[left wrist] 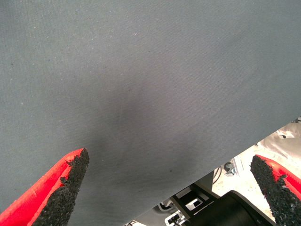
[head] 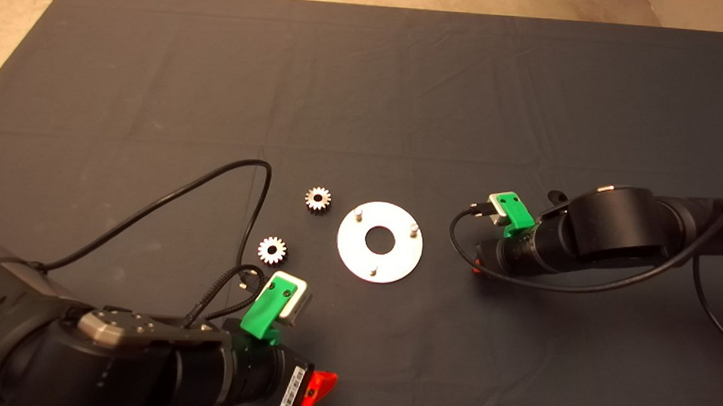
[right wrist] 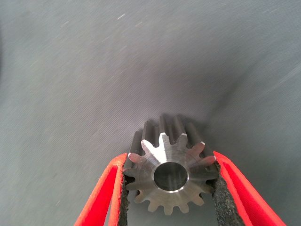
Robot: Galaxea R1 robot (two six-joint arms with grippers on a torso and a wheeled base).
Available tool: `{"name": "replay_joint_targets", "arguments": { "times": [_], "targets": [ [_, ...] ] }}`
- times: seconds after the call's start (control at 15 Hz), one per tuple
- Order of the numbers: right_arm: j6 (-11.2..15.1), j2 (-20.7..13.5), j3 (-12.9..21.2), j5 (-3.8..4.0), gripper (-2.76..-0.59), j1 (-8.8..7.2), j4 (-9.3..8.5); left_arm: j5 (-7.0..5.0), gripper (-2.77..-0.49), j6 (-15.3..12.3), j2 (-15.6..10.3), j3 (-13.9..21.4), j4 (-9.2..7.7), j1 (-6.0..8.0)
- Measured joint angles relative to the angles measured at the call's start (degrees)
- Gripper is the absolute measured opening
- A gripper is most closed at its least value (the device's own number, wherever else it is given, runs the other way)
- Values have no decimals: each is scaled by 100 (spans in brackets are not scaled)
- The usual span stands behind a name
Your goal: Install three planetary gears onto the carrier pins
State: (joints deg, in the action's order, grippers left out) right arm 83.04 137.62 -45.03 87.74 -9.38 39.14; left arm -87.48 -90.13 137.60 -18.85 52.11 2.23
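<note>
The silver carrier disc (head: 347, 245) lies mid-mat with three bare pins (head: 358, 214), (head: 414, 230), (head: 373, 269). Two planetary gears lie flat to its left, one farther back (head: 318, 198) and one nearer the front (head: 272, 250). My right gripper (right wrist: 169, 190) is shut on the third gear (right wrist: 168, 175), gripped by its teeth, low over the mat. In the head view it (head: 477, 268) sits to the right of the disc, mostly hidden under its wrist, and the held gear is hidden there. My left gripper (left wrist: 171, 188) is open and empty, and sits at the front of the mat (head: 318, 390), below the nearer gear.
The left arm's black cable (head: 212, 175) loops over the mat left of the gears. The right arm's cable (head: 582, 285) hangs in a loop along the arm. The mat's front edge and a frame below it (left wrist: 225, 202) show in the left wrist view.
</note>
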Motion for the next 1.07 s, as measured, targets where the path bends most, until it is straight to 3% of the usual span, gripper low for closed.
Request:
{"name": "replay_joint_targets", "arguments": {
  "times": [0.2,0.47,0.53,0.6,0.8,0.87,1.07],
  "targets": [
    [105,271,49,29,-238,-64,-4,2,-78,0,20,0,0,2],
    [413,1020,50,33,-241,-538,-4,0,-78,0,22,0,0,2],
    [462,1182,49,-3,-241,-622,-6,1,-78,0,22,0,0,1],
    [496,1260,22,-66,-241,-678,-8,2,-78,0,24,0,0,0],
    [530,1293,-253,7,-241,-812,-62,0,-78,1,36,0,0,2],
    [533,1300,-385,38,-241,-867,-164,7,-78,0,50,0,0,2],
    [531,1335,-566,27,-241,-940,-293,0,-78,0,48,0,0,2]
  ]
}}
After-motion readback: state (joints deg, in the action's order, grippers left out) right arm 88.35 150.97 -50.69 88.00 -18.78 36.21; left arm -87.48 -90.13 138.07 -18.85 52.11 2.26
